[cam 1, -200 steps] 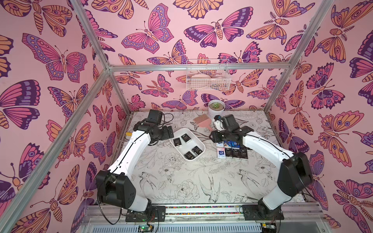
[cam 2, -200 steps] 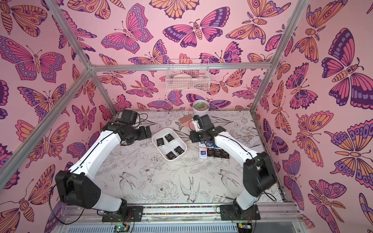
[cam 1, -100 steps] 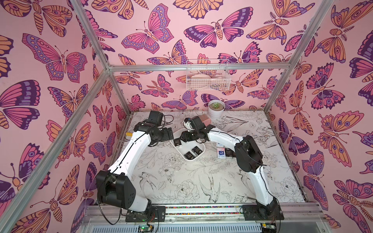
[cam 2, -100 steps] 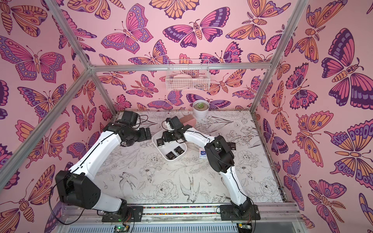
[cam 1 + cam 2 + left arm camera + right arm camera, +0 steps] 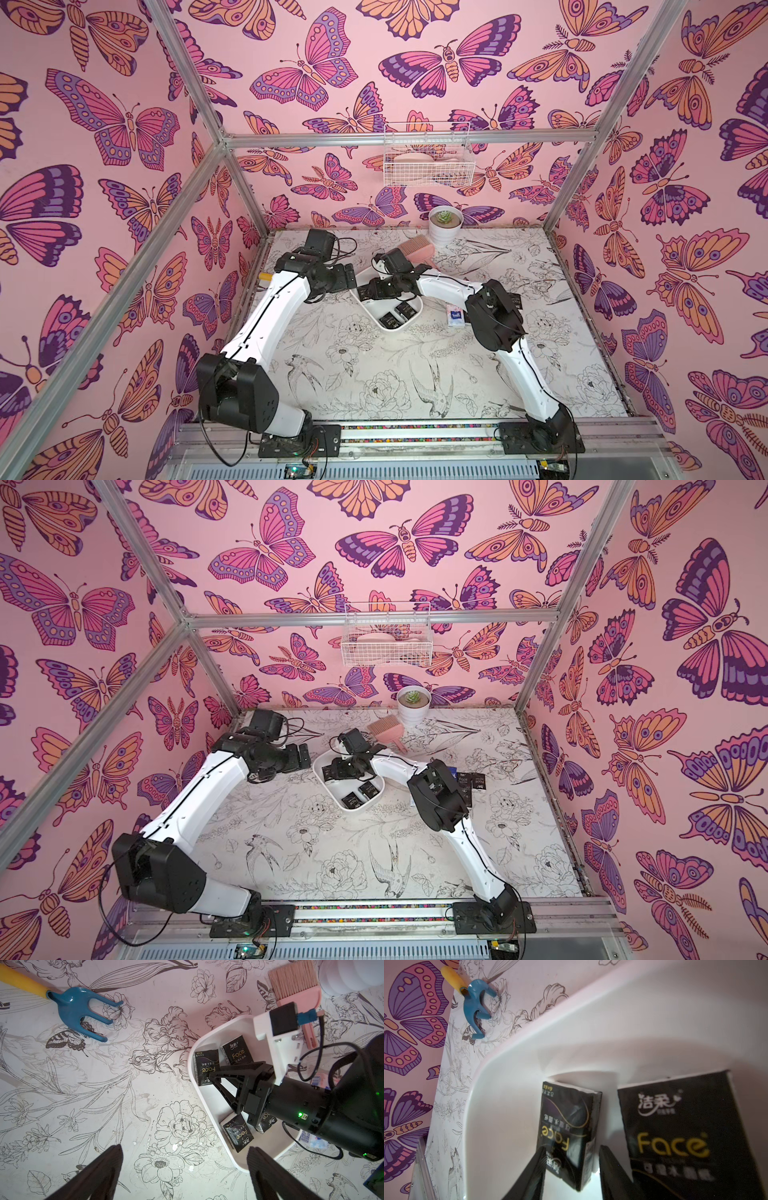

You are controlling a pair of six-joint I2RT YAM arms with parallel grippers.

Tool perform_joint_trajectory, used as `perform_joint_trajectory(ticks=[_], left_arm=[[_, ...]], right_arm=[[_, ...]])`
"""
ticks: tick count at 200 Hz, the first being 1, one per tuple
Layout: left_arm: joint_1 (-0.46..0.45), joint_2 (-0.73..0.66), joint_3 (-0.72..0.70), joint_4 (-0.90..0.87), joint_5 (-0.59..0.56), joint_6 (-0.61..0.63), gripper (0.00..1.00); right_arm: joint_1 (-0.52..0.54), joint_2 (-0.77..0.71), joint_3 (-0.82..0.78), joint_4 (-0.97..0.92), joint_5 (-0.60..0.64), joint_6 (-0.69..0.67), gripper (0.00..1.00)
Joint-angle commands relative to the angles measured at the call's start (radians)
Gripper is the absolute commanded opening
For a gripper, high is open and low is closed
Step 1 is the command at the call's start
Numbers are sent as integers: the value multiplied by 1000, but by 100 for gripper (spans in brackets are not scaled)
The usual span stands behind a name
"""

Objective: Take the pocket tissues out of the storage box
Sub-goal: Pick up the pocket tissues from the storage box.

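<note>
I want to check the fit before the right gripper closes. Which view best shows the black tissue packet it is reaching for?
The right wrist view: the black rectangular tissue packet sits large between the right gripper fingers. The left wrist view shows it smaller; in both top views the arm partly hides it.

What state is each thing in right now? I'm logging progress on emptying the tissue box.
storage box: upright on the table, four black packets inside.
right gripper: in the box, jaws either side of one black packet; grip unclear.
left gripper: open, empty, above the table beside the box.
removed packets: flat on the table.
pink brush: lying flat.
blue fork: lying flat.
</note>
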Motion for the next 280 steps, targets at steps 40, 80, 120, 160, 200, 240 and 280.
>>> perform_joint_trajectory(ticks=[40,80,120,160,200,240,280], left_arm=[[6,-31,-24,-25,-12,14,100],[12,-38,-25,-25,-9,14,100],[16,-42,-30,-26,-9,16,100],[23,-43,-24,-25,-8,16,100],[32,-45,-18,-25,-2,20,100],[33,-32,7,-24,5,20,100],[31,-10,36,-19,29,14,100]], right_arm=[[9,17,34,-33,-14,3,27],[9,20,48,-62,-9,-17,13],[9,-22,20,-40,-9,-14,4],[0,-138,-28,-20,20,-27,0],[-56,-296,-172,-1,29,-30,0],[-189,-552,-450,-23,64,-50,0],[-456,-811,-725,-140,118,-124,0]])
